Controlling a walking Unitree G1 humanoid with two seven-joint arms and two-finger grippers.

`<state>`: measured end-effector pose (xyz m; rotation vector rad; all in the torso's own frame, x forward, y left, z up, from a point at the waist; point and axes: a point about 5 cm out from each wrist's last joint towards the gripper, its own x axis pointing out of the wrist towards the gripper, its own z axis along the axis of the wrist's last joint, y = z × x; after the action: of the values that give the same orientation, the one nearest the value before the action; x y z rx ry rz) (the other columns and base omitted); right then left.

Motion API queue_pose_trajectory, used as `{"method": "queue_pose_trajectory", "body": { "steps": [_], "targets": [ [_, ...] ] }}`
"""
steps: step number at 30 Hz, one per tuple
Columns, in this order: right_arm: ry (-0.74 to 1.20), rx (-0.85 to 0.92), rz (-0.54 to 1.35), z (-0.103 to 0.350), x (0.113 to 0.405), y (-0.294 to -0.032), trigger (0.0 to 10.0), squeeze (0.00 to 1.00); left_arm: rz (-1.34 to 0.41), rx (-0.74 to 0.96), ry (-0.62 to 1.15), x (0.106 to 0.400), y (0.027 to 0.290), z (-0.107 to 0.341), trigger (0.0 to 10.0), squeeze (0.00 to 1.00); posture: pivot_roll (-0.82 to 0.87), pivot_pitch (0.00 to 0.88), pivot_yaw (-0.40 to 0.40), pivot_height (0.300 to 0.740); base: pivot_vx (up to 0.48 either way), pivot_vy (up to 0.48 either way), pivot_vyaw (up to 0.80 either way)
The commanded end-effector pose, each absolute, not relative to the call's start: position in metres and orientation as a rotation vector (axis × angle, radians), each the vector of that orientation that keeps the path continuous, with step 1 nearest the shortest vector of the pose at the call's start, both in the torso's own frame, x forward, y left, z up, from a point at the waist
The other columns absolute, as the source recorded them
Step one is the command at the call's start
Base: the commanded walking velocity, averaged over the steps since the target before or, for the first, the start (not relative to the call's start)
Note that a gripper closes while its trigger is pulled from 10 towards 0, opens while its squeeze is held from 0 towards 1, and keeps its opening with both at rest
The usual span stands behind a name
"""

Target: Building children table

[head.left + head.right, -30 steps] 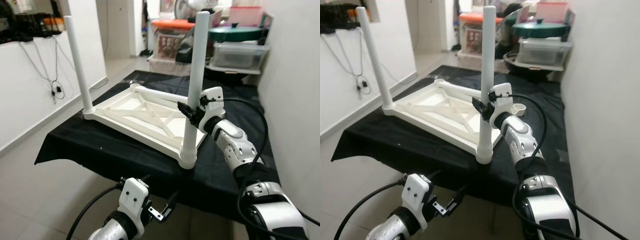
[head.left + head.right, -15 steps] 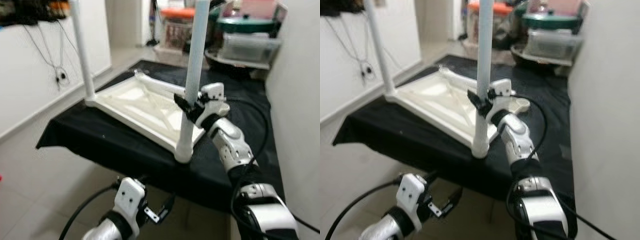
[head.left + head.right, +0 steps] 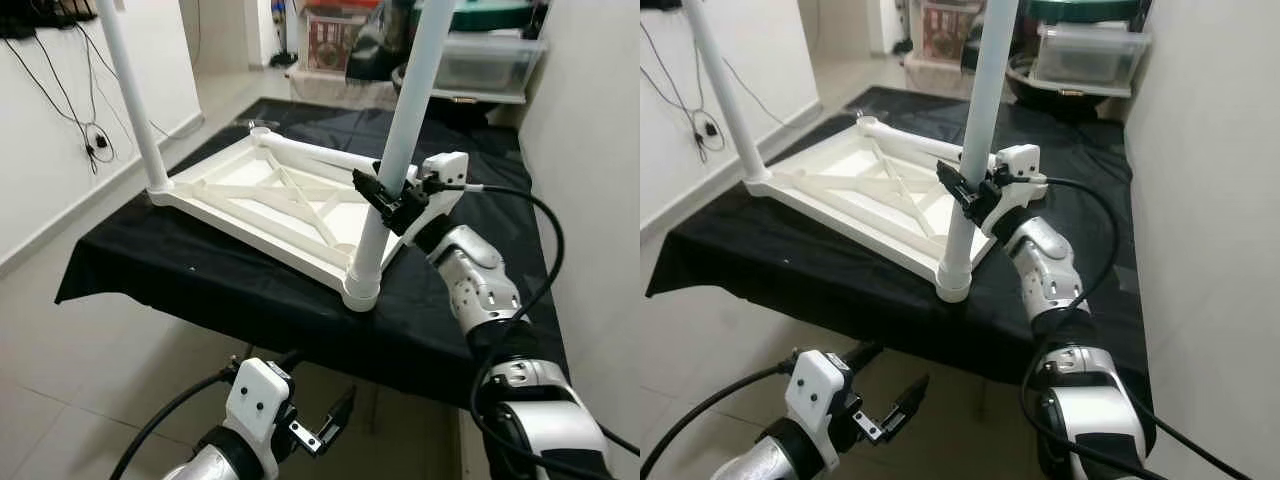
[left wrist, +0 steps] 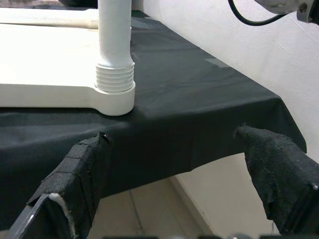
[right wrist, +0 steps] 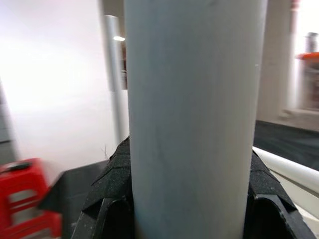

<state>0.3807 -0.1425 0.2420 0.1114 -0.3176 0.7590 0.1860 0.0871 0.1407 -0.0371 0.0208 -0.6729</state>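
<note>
The right gripper [image 3: 385,198] pinches the near table leg [image 3: 395,150], upright at the upturned tabletop's [image 3: 262,207] corner, close to the black cloth's [image 3: 200,290] front edge. In front of that edge, over bare floor [image 3: 60,370], the left gripper [image 3: 330,425] hangs with its fingers [image 4: 79,179] spread.

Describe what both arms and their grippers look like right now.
The right arm has glossy silver-white segmented shells with black joints and a black cable looping alongside. The right gripper has black fingers under a white housing. The left gripper matches it: white blocky housing, black cable, long black fabric-wrapped fingers.
</note>
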Motion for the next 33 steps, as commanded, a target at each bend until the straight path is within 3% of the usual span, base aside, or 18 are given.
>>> {"method": "queue_pose_trajectory", "body": {
  "steps": [1,20,33],
  "targets": [
    [-0.13,0.141,0.837,0.199,0.376,-0.134,0.0,0.0,-0.667,-0.03,0.039,0.185,0.091,0.14,10.0,0.0,0.11,0.189,-0.031,0.74,0.0,0.0,0.0],
    [0.008,0.041,1.307,0.198,0.364,-0.105,0.0,0.0,-0.661,-0.027,0.042,0.189,0.09,0.143,10.0,0.0,0.11,0.183,-0.048,0.74,0.0,0.0,0.0],
    [0.074,0.032,1.348,0.199,0.371,-0.093,0.0,0.0,-0.662,-0.028,0.039,0.186,0.088,0.146,10.0,0.0,0.12,0.205,-0.057,0.74,0.0,0.0,0.0]
  ]
}}
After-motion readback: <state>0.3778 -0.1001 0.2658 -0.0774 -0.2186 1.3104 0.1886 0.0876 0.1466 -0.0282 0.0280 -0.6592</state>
